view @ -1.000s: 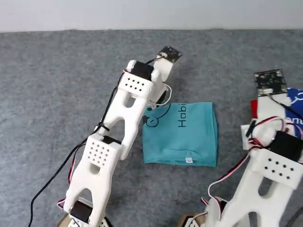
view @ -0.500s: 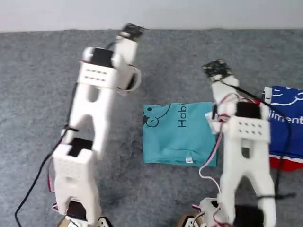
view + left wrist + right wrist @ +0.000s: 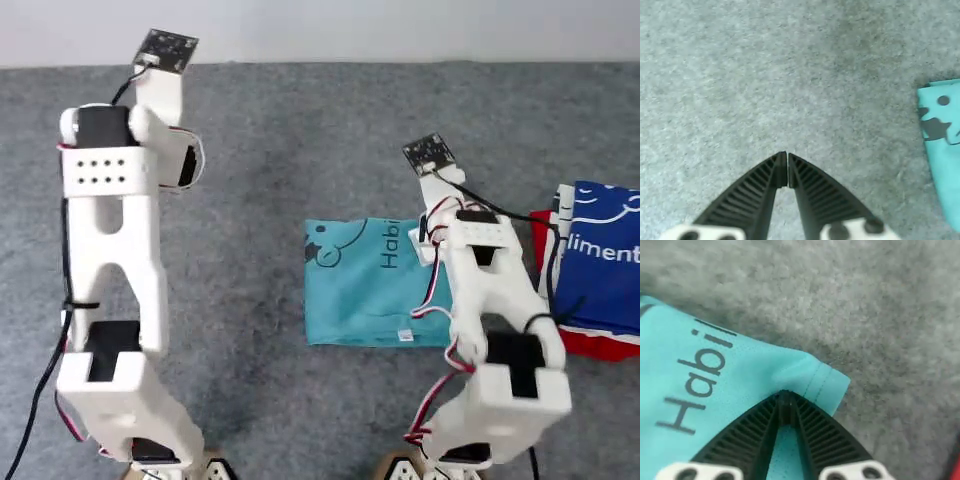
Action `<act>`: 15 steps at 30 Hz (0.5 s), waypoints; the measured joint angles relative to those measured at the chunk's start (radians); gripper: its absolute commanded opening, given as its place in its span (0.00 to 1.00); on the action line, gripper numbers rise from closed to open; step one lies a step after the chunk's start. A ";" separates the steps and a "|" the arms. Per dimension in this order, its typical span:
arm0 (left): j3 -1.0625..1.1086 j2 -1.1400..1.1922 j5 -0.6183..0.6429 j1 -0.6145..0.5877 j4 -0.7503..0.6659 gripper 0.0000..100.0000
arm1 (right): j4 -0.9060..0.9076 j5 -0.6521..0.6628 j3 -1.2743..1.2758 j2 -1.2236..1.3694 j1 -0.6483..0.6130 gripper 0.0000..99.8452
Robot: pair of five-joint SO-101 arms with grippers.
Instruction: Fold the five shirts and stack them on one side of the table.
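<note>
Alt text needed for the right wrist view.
The right gripper, its black ribbed fingers shut, is at the hemmed corner of a folded teal fabric shirt with dark lettering, not yet gripping it. Grey carpet-like table covering lies beyond.

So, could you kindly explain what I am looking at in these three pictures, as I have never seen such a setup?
These are two white plastic robot arms side by side, the left arm and the right arm, each ending in a black two-fingered gripper. One picture looks down from a fixed camera above. The other two come from a small camera on each arm's wrist, looking along its gripper. The surface is a grey felt-like table cover. On it lies a folded teal cloth shirt with dark print, and at the table's right edge a folded blue shirt on a red shirt. The left gripper is shut over bare cover, holding nothing. The right gripper is shut at the teal shirt's corner, not yet gripping it.
</note>
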 measured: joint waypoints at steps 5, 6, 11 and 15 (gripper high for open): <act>0.000 -0.003 -0.002 0.000 0.000 0.01 | 0.155 0.000 -0.137 -0.012 -0.014 0.01; 0.000 -0.003 -0.002 0.000 0.000 0.01 | 0.207 0.000 -0.160 -0.026 -0.026 0.01; 0.000 -0.003 -0.002 0.000 0.000 0.01 | 0.462 -0.058 -0.255 -0.092 -0.066 0.10; 0.000 -0.003 -0.002 0.000 0.000 0.01 | 0.614 -0.180 -0.279 -0.098 -0.089 0.28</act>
